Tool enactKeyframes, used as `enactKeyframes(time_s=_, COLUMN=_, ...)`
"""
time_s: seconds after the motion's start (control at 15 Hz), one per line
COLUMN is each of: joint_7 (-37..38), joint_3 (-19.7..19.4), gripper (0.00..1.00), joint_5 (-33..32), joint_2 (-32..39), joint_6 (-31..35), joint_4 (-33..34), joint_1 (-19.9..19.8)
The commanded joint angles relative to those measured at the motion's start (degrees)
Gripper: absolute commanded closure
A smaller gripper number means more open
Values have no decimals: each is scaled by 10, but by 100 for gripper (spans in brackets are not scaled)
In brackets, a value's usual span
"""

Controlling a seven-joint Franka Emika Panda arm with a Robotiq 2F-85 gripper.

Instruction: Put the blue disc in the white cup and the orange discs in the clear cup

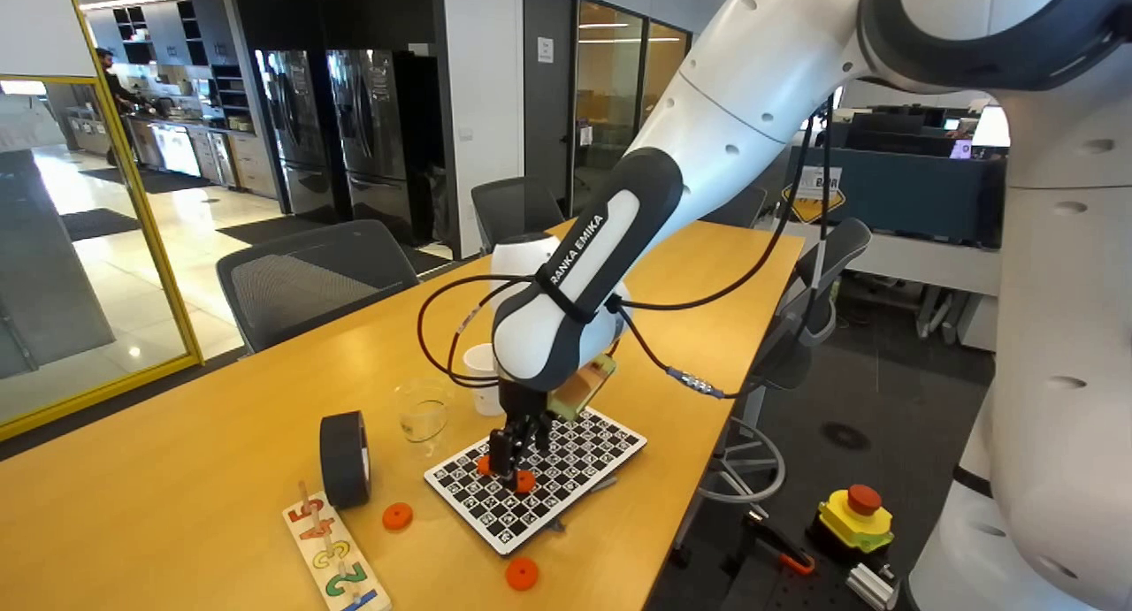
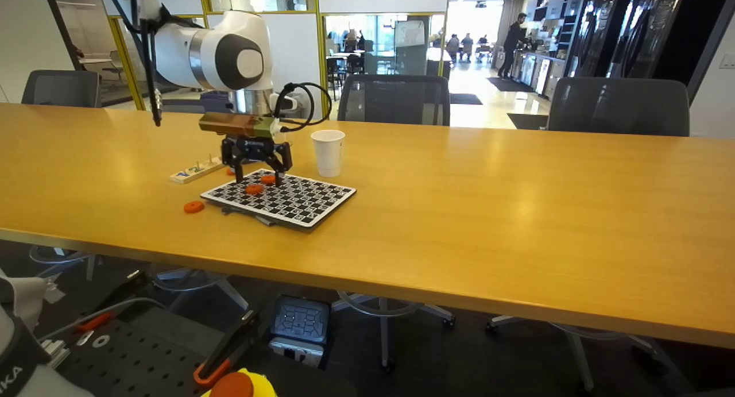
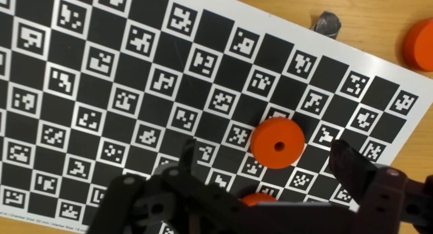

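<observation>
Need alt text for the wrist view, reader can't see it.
An open gripper frames, without touching, an orange disc on a checkered board. A second orange disc is partly hidden behind the gripper; a third, cut off at right, rests on the wooden table.

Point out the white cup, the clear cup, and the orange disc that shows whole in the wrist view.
White cup [image 2: 329,157]: in an exterior view, on its side wall.
Clear cup [image 1: 424,421]: in an exterior view, on its see-through side.
Orange disc [image 3: 274,136]: in the wrist view, on its flat top, beside the hole.

White cup [image 2: 329,155] and clear cup [image 1: 424,419] obstruct passage beside the board [image 2: 298,199].
</observation>
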Motion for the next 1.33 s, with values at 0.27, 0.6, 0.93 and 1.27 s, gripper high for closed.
enactKeyframes(time_s=0.27, joint_7=-12, joint_3=5, gripper=0, joint_5=14, joint_2=-3, joint_6=2, joint_4=-3, joint_1=-2)
enactKeyframes(time_s=0.6, joint_7=-14, joint_3=6, gripper=0, joint_5=19, joint_2=5, joint_6=-2, joint_4=2, joint_1=-3)
enactKeyframes(time_s=0.93, joint_7=-15, joint_3=7, gripper=0, joint_5=20, joint_2=10, joint_6=-5, joint_4=4, joint_1=-3)
enactKeyframes(time_s=1.27, joint_7=-14, joint_3=8, gripper=26, joint_5=18, joint_2=13, joint_6=-2, joint_4=5, joint_1=-2)
